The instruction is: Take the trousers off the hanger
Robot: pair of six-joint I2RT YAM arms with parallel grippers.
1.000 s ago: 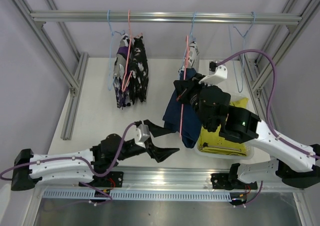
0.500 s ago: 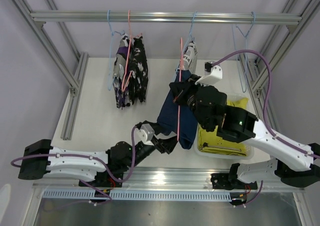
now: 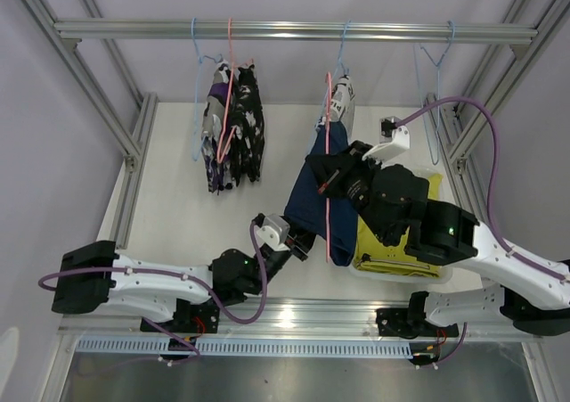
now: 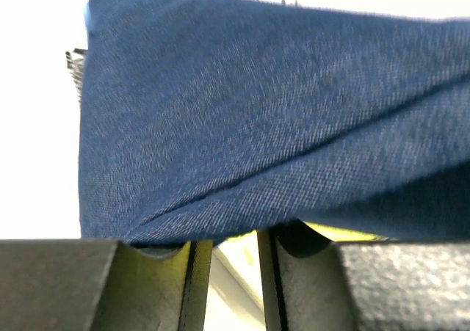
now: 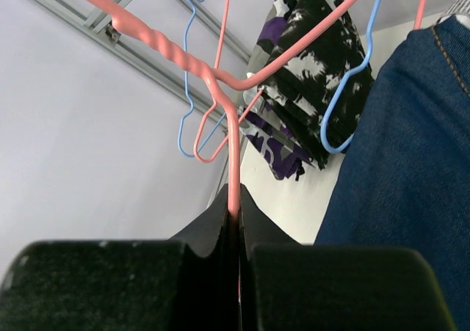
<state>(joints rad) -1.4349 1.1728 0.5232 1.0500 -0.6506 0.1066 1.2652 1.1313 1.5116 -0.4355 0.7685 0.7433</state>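
The navy blue trousers (image 3: 310, 208) hang folded over a pink hanger (image 3: 328, 148) that is off the rail. My right gripper (image 3: 331, 179) is shut on the hanger's wire (image 5: 233, 162), with the navy cloth (image 5: 411, 162) beside it. My left gripper (image 3: 301, 241) is at the trousers' lower edge. In the left wrist view the jaws (image 4: 228, 257) stand a little apart, with the navy cloth (image 4: 257, 111) just above the tips and nothing between them. Yellow-green trousers (image 3: 405, 252) lie in a white tray. Patterned trousers (image 3: 233, 133) hang on the rail at left; another patterned pair (image 3: 343, 99) hangs mid-rail.
The metal rail (image 3: 294, 31) crosses the top, with frame posts on both sides. An empty blue hanger (image 3: 433, 81) hangs at the right. The white tray (image 3: 443, 275) sits at the table's near right. Pink and blue hangers (image 5: 213, 118) hold the patterned trousers.
My left arm has swung right and forward, bringing its gripper up to the navy trousers' lower edge. My right gripper has stayed almost in place with the hanger.
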